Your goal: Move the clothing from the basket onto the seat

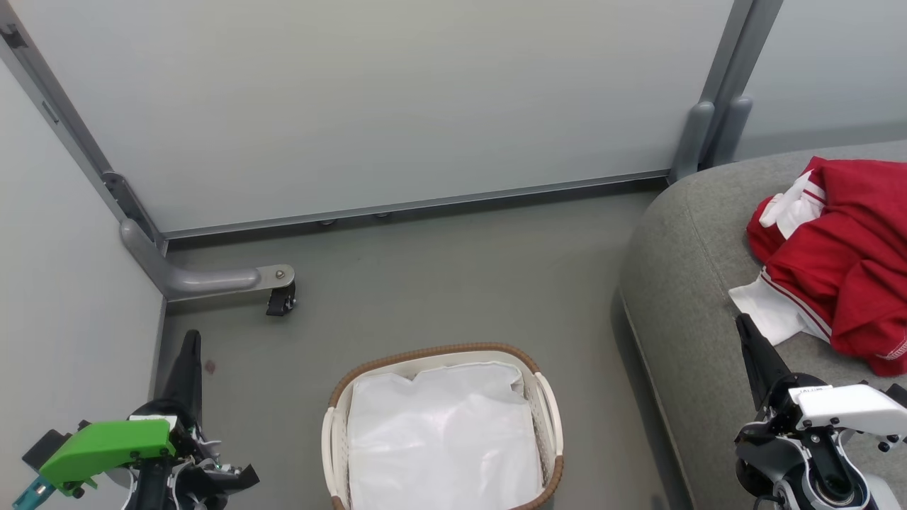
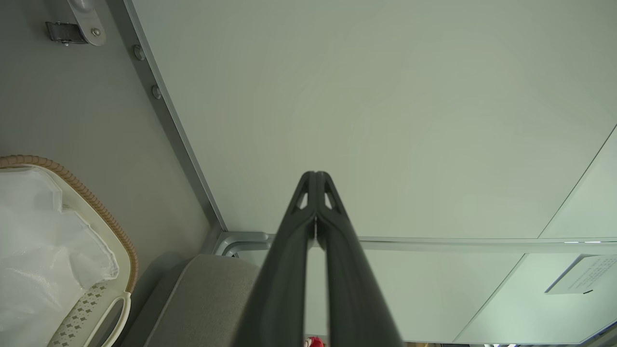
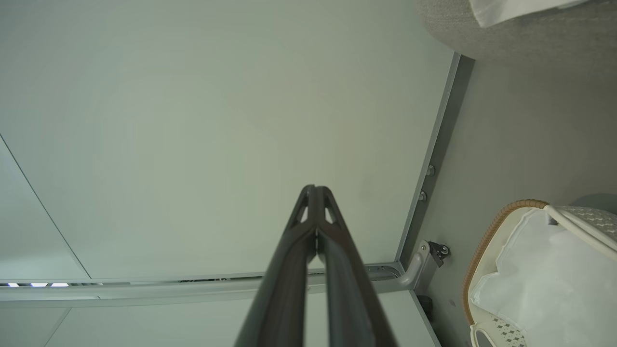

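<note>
**Progress, left to right.** The basket is standing on the floor, near its front edge and just beside the left edge of the seat. The basket is holding a crumpled white liner, and no red fabric is showing inside it. The clothing is lying in a loose heap on top of the seat, set back from the rounded left edge. It is red, with white panels and striped trim. Judged from this layout, the transfer is looking complete. Whatever may be lying beneath the liner cannot be told, and little seems to be left beyond drawing the arms back.

**Claws and surroundings, left to right.** The left claw is hovering over the floor's left edge beside the side wall, fingers pressed together and gripping nothing. A bent metal foot with a small black caster is projecting from the partition panel at the floor's back-left corner, well apart from the basket. The right claw is hanging over the seat's front edge near the garment's white hem, fingers likewise together and empty. Whether it is brushing the hem cannot be told. Nothing is standing between basket and seat.
</note>
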